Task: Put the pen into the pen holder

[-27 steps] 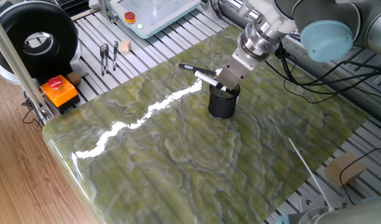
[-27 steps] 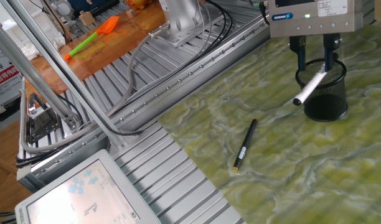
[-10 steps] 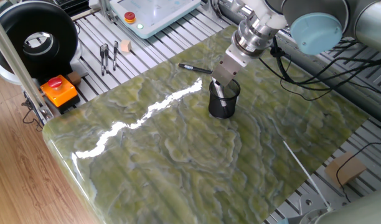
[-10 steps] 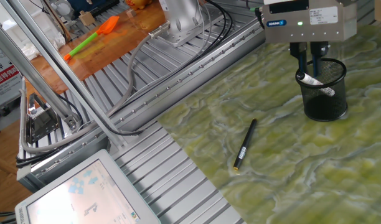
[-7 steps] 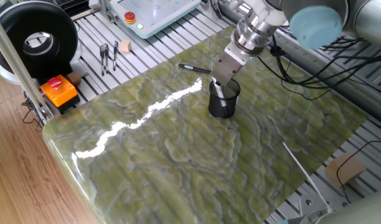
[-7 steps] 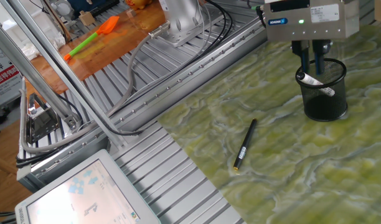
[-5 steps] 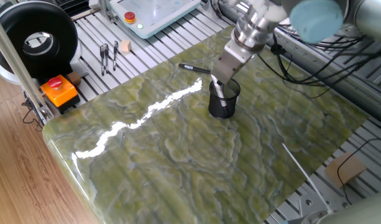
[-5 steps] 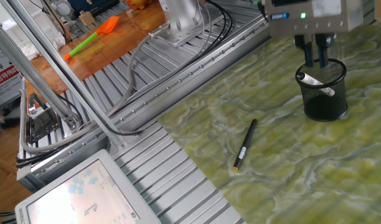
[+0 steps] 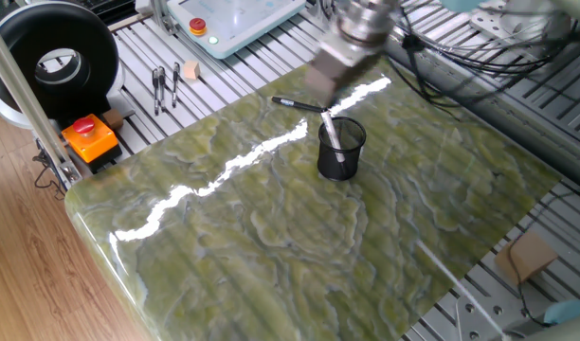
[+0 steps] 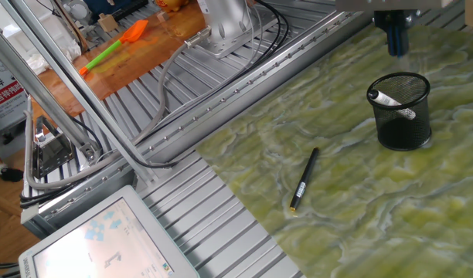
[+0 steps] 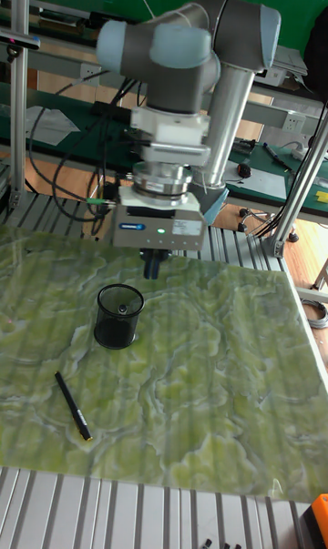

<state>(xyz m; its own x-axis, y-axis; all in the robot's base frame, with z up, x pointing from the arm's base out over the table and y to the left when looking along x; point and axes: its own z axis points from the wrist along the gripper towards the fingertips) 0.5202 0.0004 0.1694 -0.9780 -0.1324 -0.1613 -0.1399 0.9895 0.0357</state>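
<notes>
The pen holder [image 9: 340,152] is a black mesh cup standing on the green marble top. The pen [image 9: 330,129] stands tilted inside it, its white barrel leaning on the rim [image 10: 386,99]. My gripper [image 10: 397,37] hangs above and behind the cup, clear of it and blurred by motion. In the tall fixed view the gripper [image 11: 155,263] is up and right of the pen holder [image 11: 118,316], with nothing between its fingers.
A thin all-dark pen [image 10: 303,181] lies flat on the marble, left of the cup. An orange box with a red button [image 9: 89,137] sits off the slab's left corner. A white control panel [image 9: 235,19] lies beyond the far edge, and cables [image 9: 480,57] run behind the arm.
My gripper let go of the pen, which now rests in the pen holder. It then rose up and away from the cup over the last second.
</notes>
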